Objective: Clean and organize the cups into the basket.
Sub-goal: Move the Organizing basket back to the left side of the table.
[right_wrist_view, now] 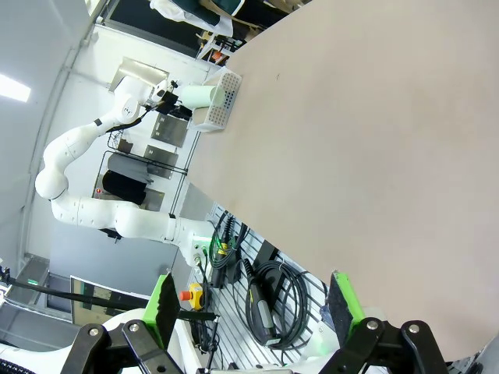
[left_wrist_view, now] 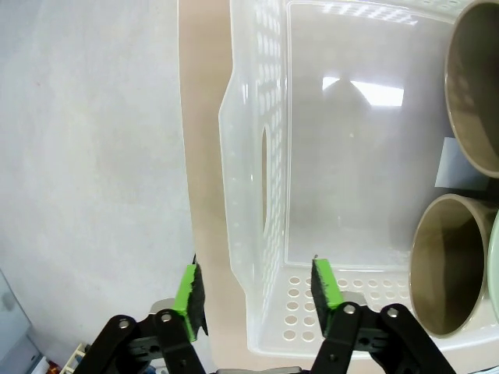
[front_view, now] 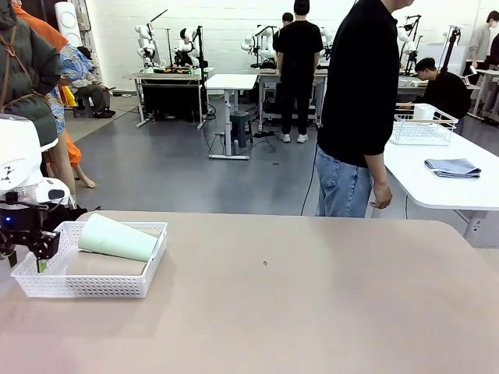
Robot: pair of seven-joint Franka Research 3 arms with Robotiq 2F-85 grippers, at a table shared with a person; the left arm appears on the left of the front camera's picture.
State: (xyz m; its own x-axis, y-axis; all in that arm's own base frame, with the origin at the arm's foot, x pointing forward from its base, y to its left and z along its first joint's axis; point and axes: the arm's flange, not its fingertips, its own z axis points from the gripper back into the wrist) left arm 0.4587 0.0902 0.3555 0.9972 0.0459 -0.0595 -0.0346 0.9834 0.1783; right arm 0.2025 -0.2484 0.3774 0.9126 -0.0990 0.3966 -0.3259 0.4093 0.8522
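- Front view: the basket [front_view: 90, 269] is seen near the left edge of the desk [front_view: 312, 296], toward the robot's side. A mint green cup [front_view: 117, 238] is laid on its side across the top of the basket, resting over a tan surface that is probably one of the brown cups; this cannot be told surely from here. The left end effector [front_view: 33, 243] is held at the left end of the basket, close to its end wall. A person [front_view: 359, 109] is standing at the far edge of the desk, with the hand hanging down and not taking part.
- Left wrist view: the left end effector [left_wrist_view: 257, 290] is seen with its jaws apart, one green pad outside the basket's end wall [left_wrist_view: 261, 195] and the other inside it. The wall is straddled but not pinched, so nothing is gripped. Two tan-brown cups [left_wrist_view: 448, 265] are lying in the basket with their open mouths toward the camera, at the end away from the handle cut-out. It is judged that the cups were laid flat because they are about as long as the basket is wide.
- Right wrist view: the right end effector [right_wrist_view: 253, 300] is seen wide open and empty, held off the near edge of the desk, probably to keep the way free. The basket [right_wrist_view: 218, 101] is seen far off at the desk's corner.
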